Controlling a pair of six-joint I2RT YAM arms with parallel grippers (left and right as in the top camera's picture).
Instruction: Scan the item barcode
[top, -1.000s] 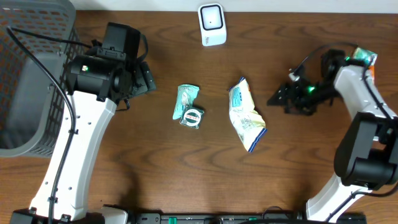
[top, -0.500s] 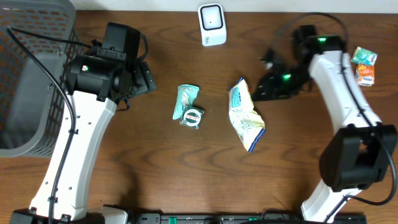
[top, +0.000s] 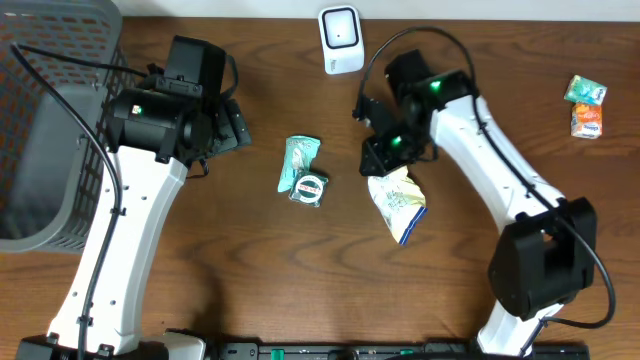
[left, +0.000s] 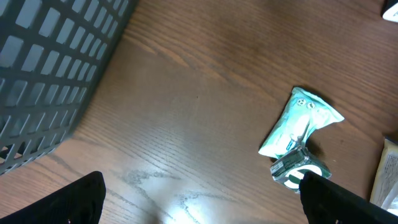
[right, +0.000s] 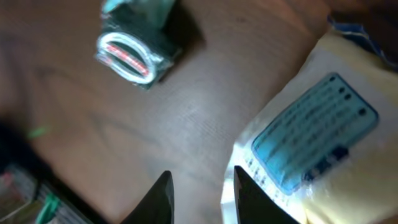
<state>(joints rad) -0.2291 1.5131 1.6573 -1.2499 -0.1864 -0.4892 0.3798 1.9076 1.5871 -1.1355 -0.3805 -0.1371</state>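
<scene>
Right pincer (top: 377, 157) has swung above the snack bag's (top: 400, 200) top end.

Wooden table (top: 250, 270) with grey basket (top: 30, 60), white scanner (top: 341, 39), teal packet (top: 302, 168), cream pouch (top: 400, 200), small sachets (top: 586, 107).

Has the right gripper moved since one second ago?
Yes. The right gripper went left, from nearer the small packets to the top end of the bag, below the scanner.
</scene>
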